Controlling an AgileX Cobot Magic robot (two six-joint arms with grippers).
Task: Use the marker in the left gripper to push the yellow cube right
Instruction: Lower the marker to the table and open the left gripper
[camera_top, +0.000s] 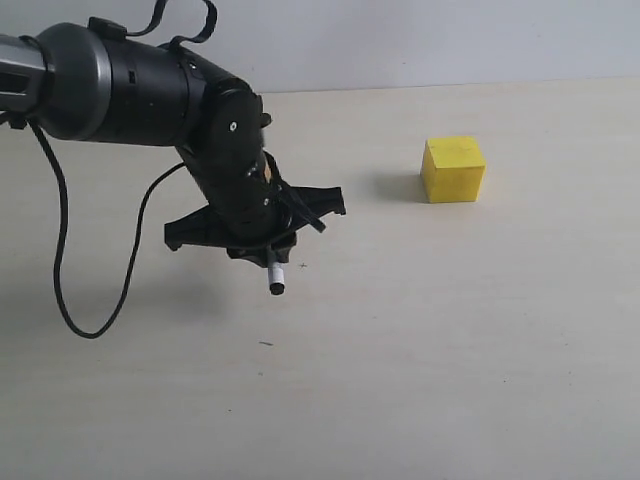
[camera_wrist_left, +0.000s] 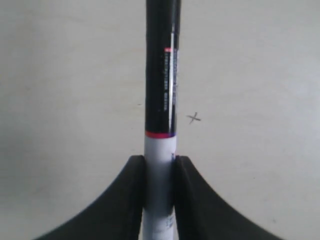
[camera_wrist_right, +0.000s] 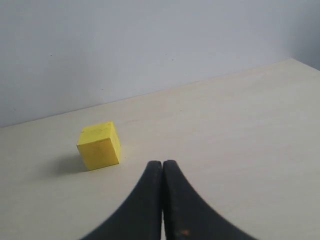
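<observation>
**Item 1.** Left gripper (camera_wrist_left: 159, 161): the black jaws are clamped on the white barrel of the marker (camera_wrist_left: 160, 90). The arm is placed at the left of the exterior view, above the table (camera_top: 450, 380), with a loose black cable (camera_top: 60, 240) hung beneath it.

**Item 2.** Marker: its tip is pointed down. Contact with the table cannot be told. A small cross mark (camera_wrist_left: 194, 118) is seen just beside it.

**Item 3.** Yellow cube (camera_top: 453, 170): set on the table, well apart from the marker, to its right.

**Item 4.** Right gripper (camera_wrist_right: 162, 165): the jaws are pressed together and nothing is held.
</observation>
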